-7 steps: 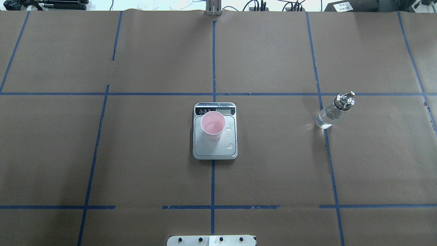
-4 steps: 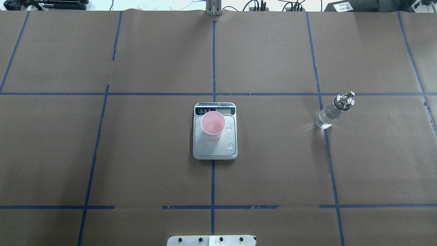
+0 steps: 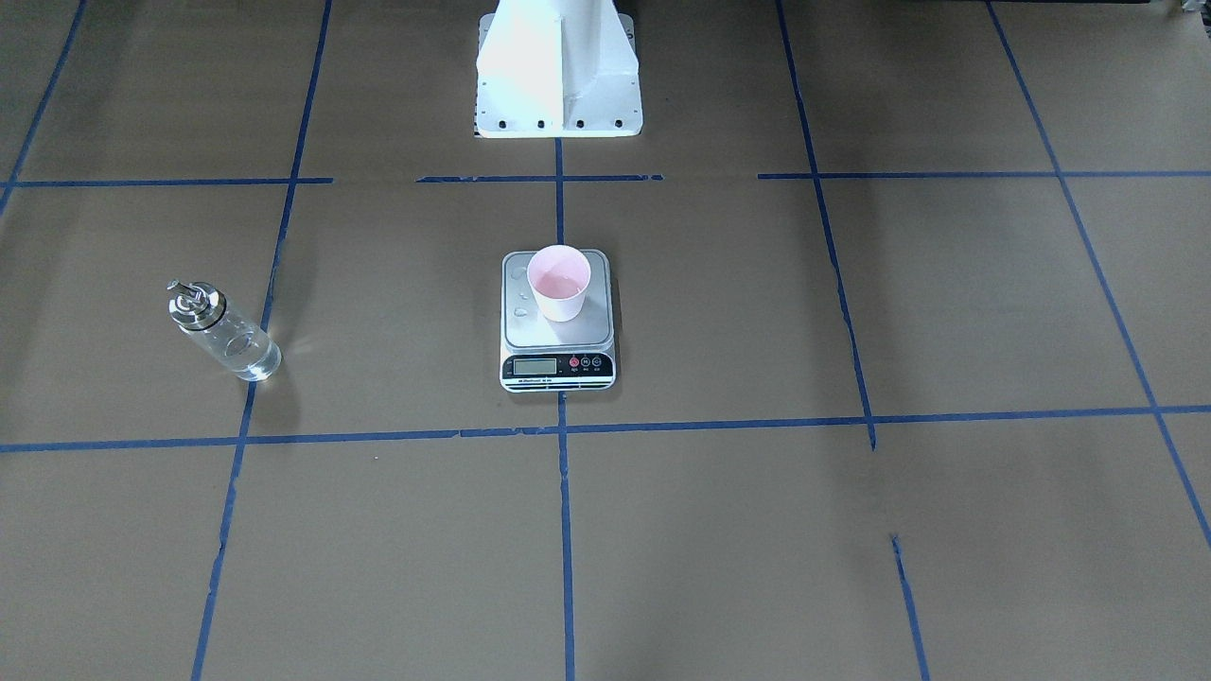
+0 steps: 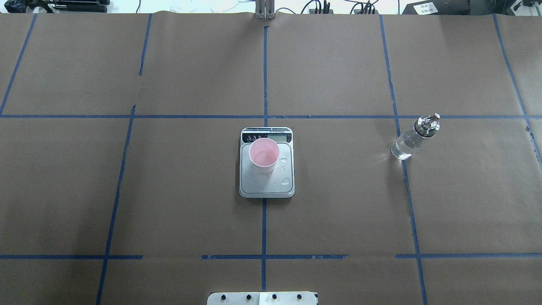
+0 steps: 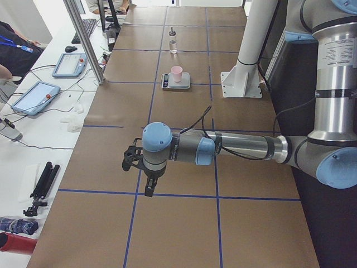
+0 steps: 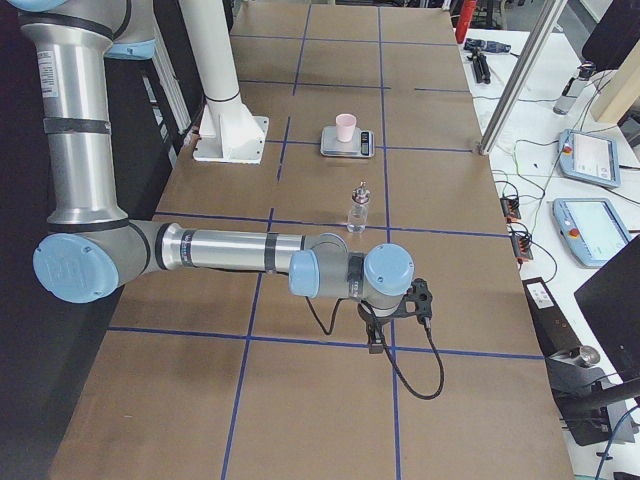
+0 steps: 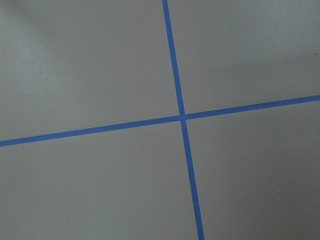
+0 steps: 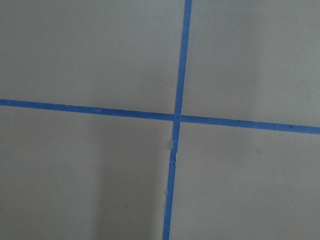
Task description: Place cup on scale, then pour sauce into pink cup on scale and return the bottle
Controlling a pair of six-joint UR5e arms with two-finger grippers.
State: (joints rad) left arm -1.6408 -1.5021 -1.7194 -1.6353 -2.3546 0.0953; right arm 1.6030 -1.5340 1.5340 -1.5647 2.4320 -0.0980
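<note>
The pink cup [image 4: 264,153] stands upright on the scale [image 4: 266,186] at the table's middle, toward the display end of the platform. Clear drops lie on the platform beside it. The bottle [image 4: 408,142], clear glass with a silver pourer cap, stands upright by itself far right of the scale in the overhead view, with clear sauce [image 3: 238,352] inside. My left gripper [image 5: 149,190] and right gripper [image 6: 375,340] hang over bare table at the two ends, far from cup [image 3: 558,279] and bottle [image 3: 227,340]. They show only in the side views, so I cannot tell if they are open or shut.
Brown paper with blue tape lines [image 4: 264,76] covers the table. The robot's white base [image 3: 556,71] stands behind the scale. Tablets [image 5: 34,96] and cables lie on the side bench. Both wrist views show only a tape crossing [image 7: 182,118].
</note>
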